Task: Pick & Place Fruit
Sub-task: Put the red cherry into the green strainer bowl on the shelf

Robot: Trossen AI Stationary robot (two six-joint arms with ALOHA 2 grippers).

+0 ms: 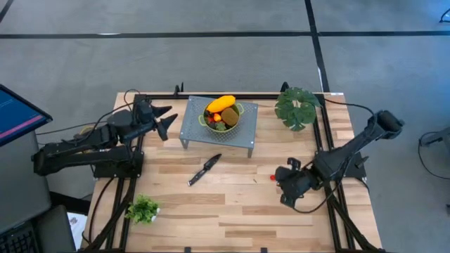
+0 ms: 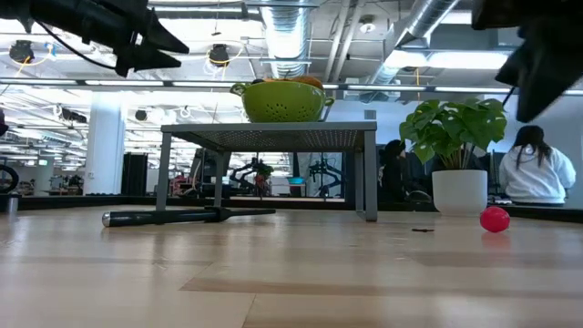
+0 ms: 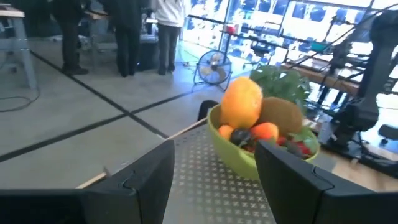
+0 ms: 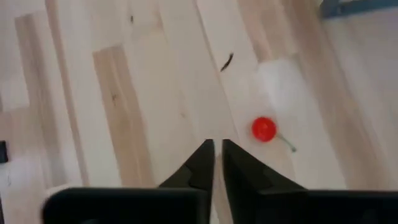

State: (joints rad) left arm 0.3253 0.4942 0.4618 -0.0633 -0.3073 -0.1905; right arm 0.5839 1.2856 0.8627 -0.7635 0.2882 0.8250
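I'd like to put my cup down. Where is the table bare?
The front middle is bare wood, between the small plant and the right tool, below the knife. The back is crowded: grey stand, fruit bowl, big potted plant.

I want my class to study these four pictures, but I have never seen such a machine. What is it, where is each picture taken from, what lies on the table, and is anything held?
It is a robot with two dark arms at a wooden table, each ending in a two-finger gripper. One picture looks straight down, one looks level across the tabletop, and two come from cameras on the wrists.

A grey metal stand carries a green bowl of toy fruit. On the table lie a knife, one red cherry and two plants.

The left gripper is open beside the stand, facing the bowl. The right gripper hangs near the cherry, fingers almost together. Neither holds anything.
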